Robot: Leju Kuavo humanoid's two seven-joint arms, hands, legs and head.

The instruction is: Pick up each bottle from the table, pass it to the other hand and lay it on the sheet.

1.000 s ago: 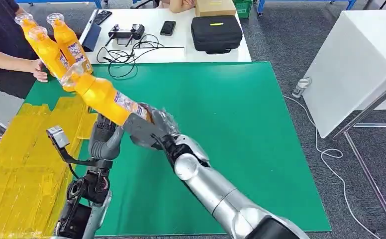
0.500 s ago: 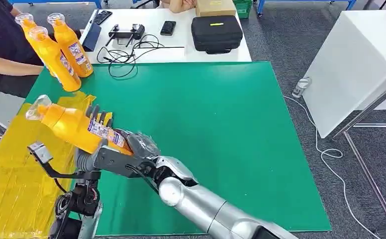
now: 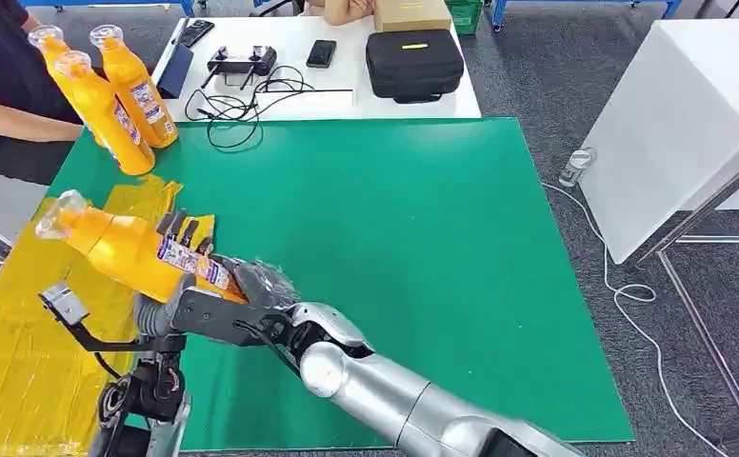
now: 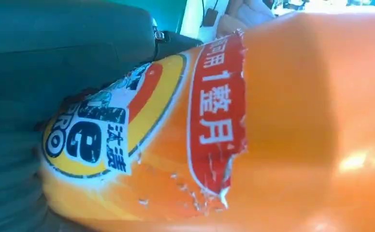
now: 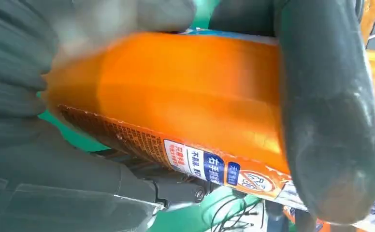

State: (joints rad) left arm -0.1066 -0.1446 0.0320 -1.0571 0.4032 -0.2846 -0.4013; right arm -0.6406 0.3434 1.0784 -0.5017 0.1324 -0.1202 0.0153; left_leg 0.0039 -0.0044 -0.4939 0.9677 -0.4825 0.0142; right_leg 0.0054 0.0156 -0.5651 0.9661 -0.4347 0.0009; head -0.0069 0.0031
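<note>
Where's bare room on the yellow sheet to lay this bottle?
The yellow sheet looks bare from under the held bottle toward its near edge. Its far end is bare too: the standing bottles are just beyond it. The green mat is open too.

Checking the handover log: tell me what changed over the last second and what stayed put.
The right robot hand carried the orange bottle down and toward the robot's left, from above the green mat to the yellow sheet, tilted, cap leftward. The left robot hand now lies against the bottle; a full grip cannot be told. The person's hand drew away from the three standing bottles, which stayed put.
</note>
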